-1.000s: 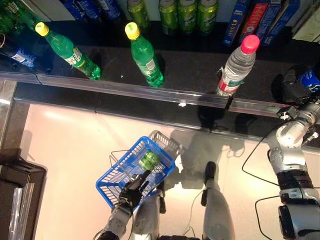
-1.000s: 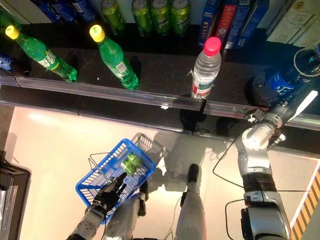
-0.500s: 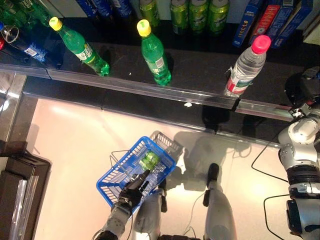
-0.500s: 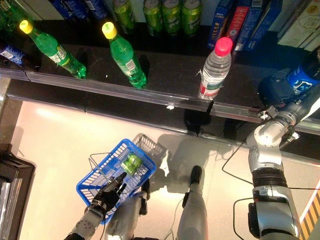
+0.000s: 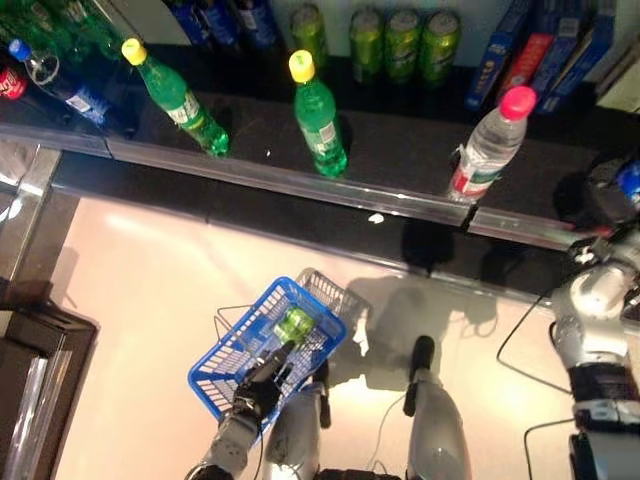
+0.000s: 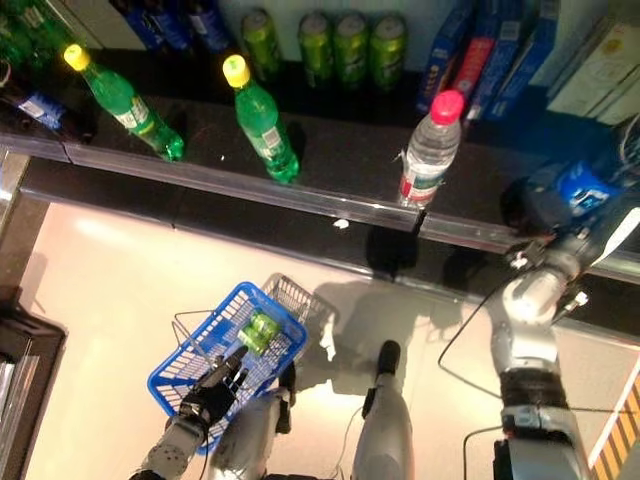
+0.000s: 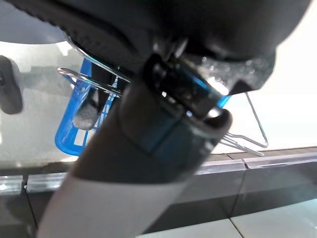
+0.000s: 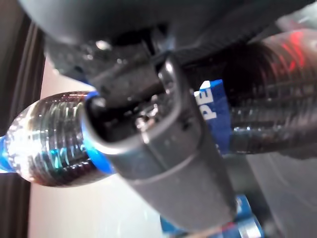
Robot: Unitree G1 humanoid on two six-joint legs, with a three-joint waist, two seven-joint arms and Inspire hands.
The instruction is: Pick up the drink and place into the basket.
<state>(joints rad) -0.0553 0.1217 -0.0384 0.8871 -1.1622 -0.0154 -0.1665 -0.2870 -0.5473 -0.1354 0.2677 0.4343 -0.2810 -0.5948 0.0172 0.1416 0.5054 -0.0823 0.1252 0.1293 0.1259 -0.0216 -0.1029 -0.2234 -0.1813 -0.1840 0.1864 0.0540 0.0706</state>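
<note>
A dark cola bottle with a blue label [image 8: 44, 144] stands at the right end of the black shelf [image 6: 330, 150]. My right hand [image 8: 163, 144] is curled round it, thumb across the label; from the head the hand [image 6: 535, 205] covers much of this bottle [image 6: 578, 187]. My left hand [image 5: 262, 375] is at the lower left, shut on the wire handle of a blue basket [image 5: 215, 385]. A green can [image 5: 294, 323] lies in the basket. The left wrist view shows the hand [image 7: 163, 114] over the wire handles and the basket's blue wall [image 7: 67, 139].
On the shelf stand two green bottles with yellow caps [image 5: 318, 115] [image 5: 176, 98], a water bottle with a pink cap [image 5: 485, 150], green cans [image 5: 405, 40] and blue boxes [image 5: 520, 50] at the back. A clear rail [image 5: 300, 180] runs along the shelf's front edge.
The whole picture has shifted, so the camera moved. My right hand has closed on the cola bottle and my left hand stays on the basket.
</note>
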